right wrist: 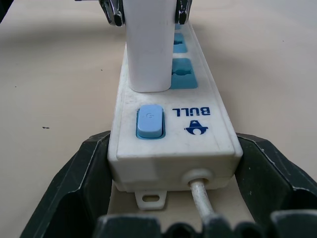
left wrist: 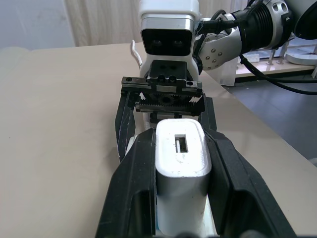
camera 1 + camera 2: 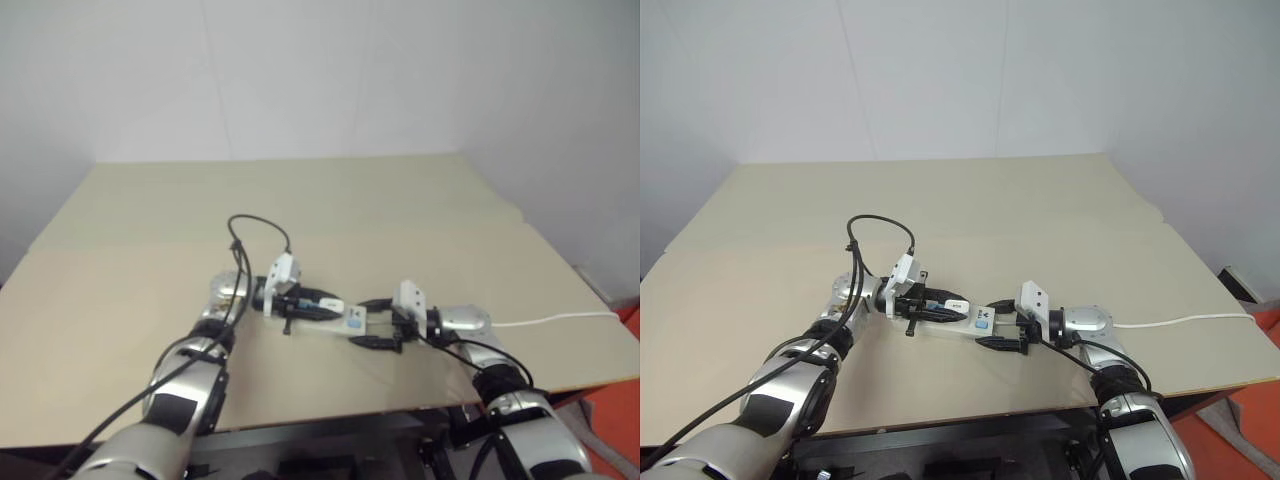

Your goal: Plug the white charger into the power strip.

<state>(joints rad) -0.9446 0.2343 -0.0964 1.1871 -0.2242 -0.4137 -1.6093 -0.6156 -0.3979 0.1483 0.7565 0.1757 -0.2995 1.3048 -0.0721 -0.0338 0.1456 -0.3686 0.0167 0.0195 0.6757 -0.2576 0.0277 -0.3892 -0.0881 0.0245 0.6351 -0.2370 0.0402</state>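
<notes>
L to R across the table (image 3: 120, 300): left gripper (image 3: 312, 304) is clamped tight on the white charger (image 2: 181, 168), one black finger (image 2: 130, 193) down each long side, w/ the charger's slotted end face turned up, in view of the wrist cam. The charger sits over the power strip (image 1: 171, 126), upright, near the socket closest to the switch (image 1: 149, 121). In the right wrist view its lower edge looks to be touching or just above the strip's top face at the blue socket nearest the switch; can't tell if any prongs are in, or even which face carries them.

Next along, right gripper (image 3: 1018, 326) has its fingers spread wide round the switch end of the strip, one finger on each side, close against the strip's sides; looks like bracing. Cord (image 3: 555, 320) runs off from that end toward the table's right edge.

Risks, as I judge them:
- The strip's far end is free, so a sideways shove could swing it.
- If the charger is tilted in the grip, prongs would meet the holes at an angle and bind.
- Hard push w/ a slippery grip: charger could slide back btwn the fingers.
</notes>
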